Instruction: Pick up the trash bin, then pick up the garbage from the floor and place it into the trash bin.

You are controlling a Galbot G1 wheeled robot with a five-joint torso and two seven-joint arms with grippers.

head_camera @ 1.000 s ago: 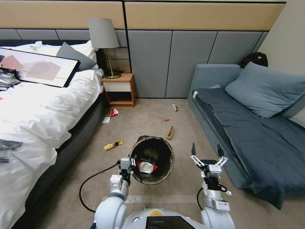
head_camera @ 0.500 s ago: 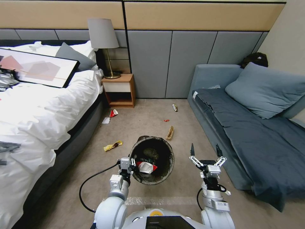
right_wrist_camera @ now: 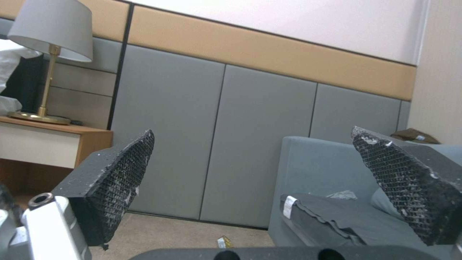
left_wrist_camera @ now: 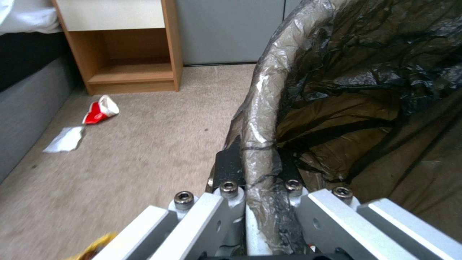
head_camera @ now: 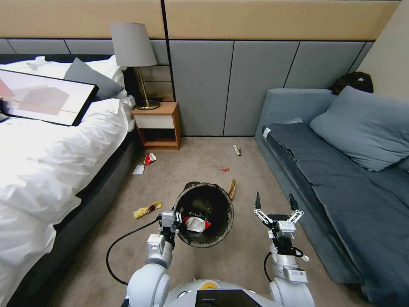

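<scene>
Near the robot, left gripper (head_camera: pixel 178 220) clamps trash bin (head_camera: pixel 204 214) rim; right gripper (head_camera: pixel 275 201) apart, empty. Tilted bin may spill.

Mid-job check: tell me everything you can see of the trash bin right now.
The trash bin is a small round bucket lined with a crinkled black plastic bag folded over its rim. It is tilted, its mouth open toward the head camera. The left end effector is shut on the left rim, fingers pinching the bag-covered edge. Inside lies a red-and-white crushed carton near the grip. A tan paper bag lies on the carpet beside its far right side.
</scene>
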